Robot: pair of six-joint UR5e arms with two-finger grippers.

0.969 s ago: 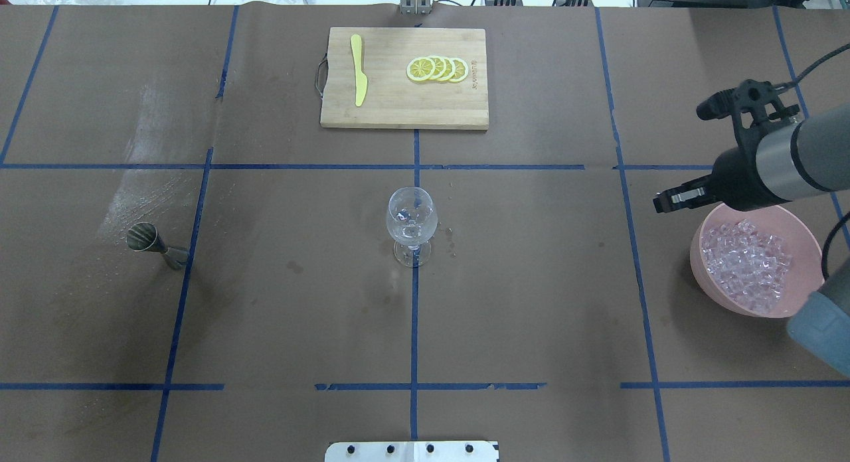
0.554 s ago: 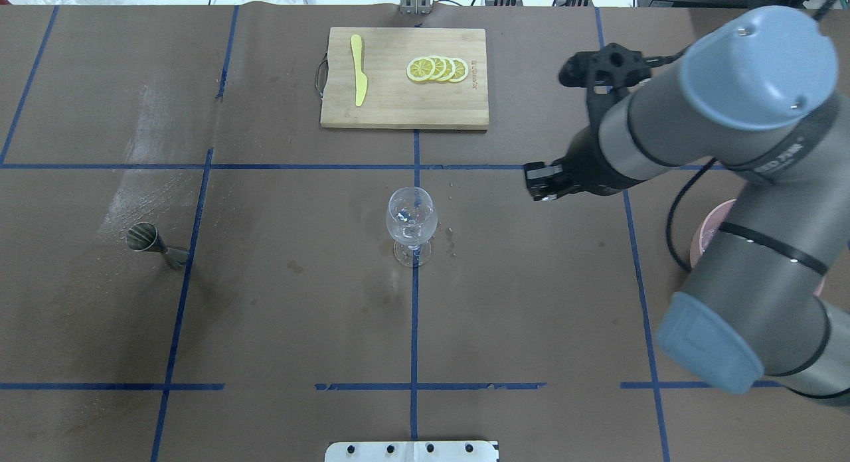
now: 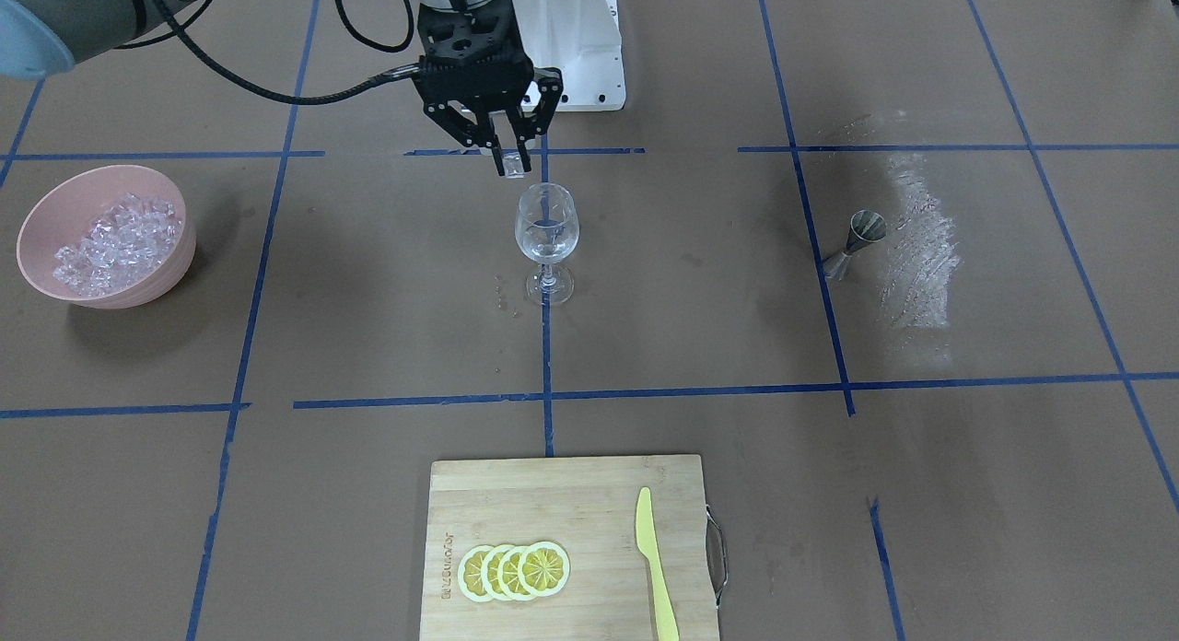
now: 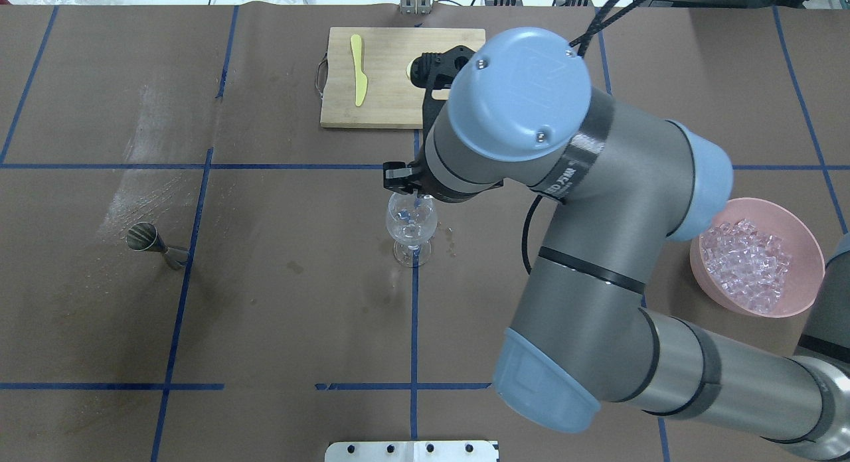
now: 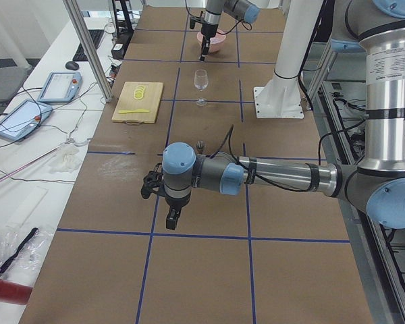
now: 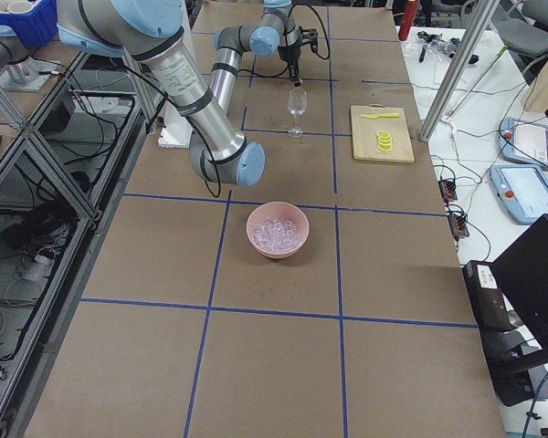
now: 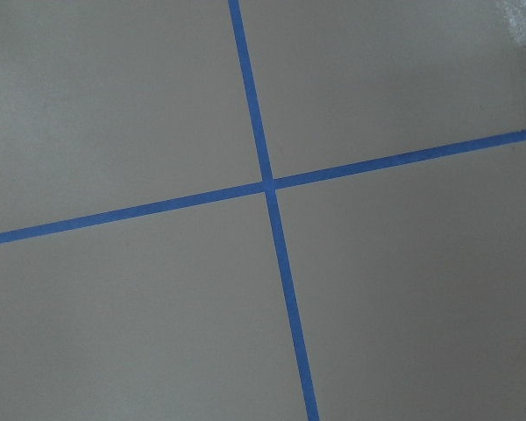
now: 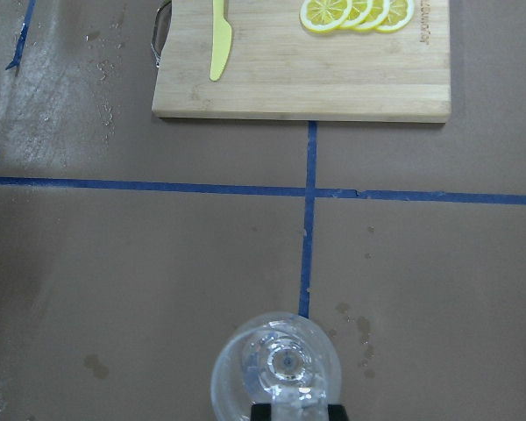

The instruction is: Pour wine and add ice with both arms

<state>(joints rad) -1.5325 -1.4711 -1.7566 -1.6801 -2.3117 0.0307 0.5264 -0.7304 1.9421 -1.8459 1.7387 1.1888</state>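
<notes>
Brown paper covers the surface (image 4: 285,316), and blue tape (image 7: 269,186) rules it into squares. Farthest to the robot's left we find the left tool (image 5: 171,219), pointing down over a crossing of tape. Its camera shows only paper and tape, and we cannot tell whether it is released or clenched. Off to that tool's right, well apart from it, a small metal jigger (image 4: 157,244) sits beside a tape line.

Next comes the right tool (image 3: 512,157), clenched on a single ice chunk (image 3: 513,168) held between its fingertips (image 8: 263,412). Straight below this tool stands the wine glass (image 4: 412,227), upright on its stem. The chunk hangs over the glass's mouth, apart from the rim. We see clear glints down inside the glass but cannot say what they are.

Out ahead of the tool, away from the robot, lies a wooden cutting board (image 8: 302,83), with a yellow knife (image 8: 219,39) toward its left end and four overlapping lemon slices (image 8: 358,12) toward its right. Well away on the right tool's right-hand side rests a pink bowl (image 4: 770,210), and the ice (image 4: 748,263) lies heaped inside it.
</notes>
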